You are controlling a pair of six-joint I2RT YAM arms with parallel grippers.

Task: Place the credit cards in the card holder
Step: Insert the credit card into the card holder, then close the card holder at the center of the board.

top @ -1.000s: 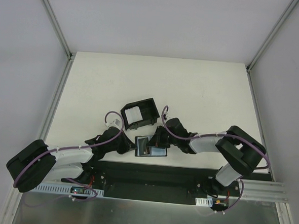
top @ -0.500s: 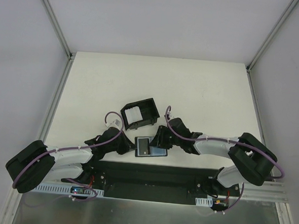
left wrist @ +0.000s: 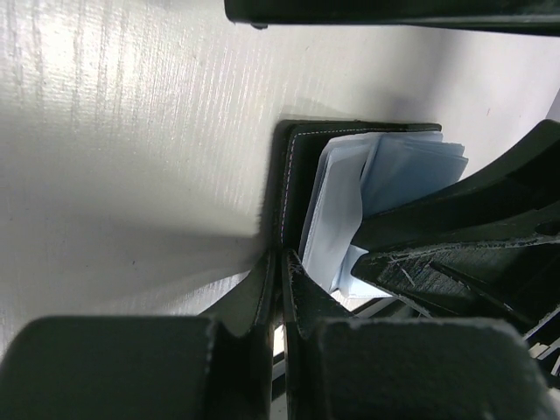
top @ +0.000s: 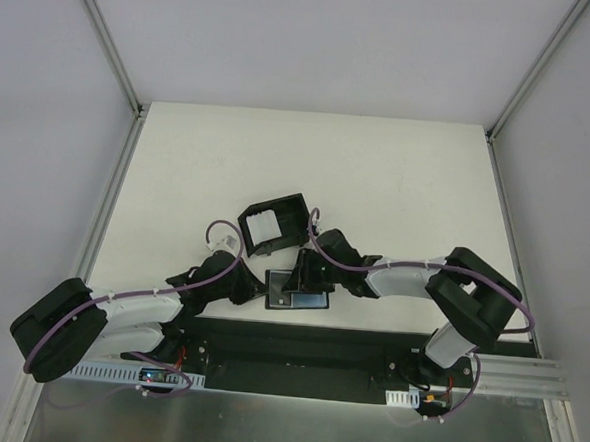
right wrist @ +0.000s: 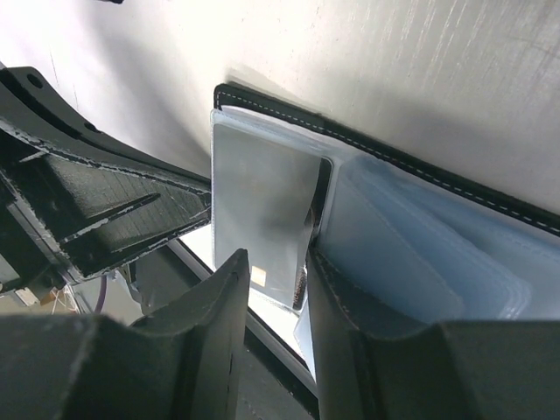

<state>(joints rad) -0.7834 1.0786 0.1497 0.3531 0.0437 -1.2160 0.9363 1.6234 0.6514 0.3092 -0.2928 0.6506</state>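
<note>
So, one card sat in the card holder; other cards waited in the box. L fingers pinched its edge; R fingers gaped, empty.

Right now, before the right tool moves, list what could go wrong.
1. The card looks only partly inside its sleeve, one long edge out by the fingertips of the open right tool; a skewed push might buckle it or crumple the sleeve.
2. The left tool pinches just the edge of the card holder; a firm push could slide the holder or pull it free.
3. Both tools crowd the holder, so they may bump.
</note>
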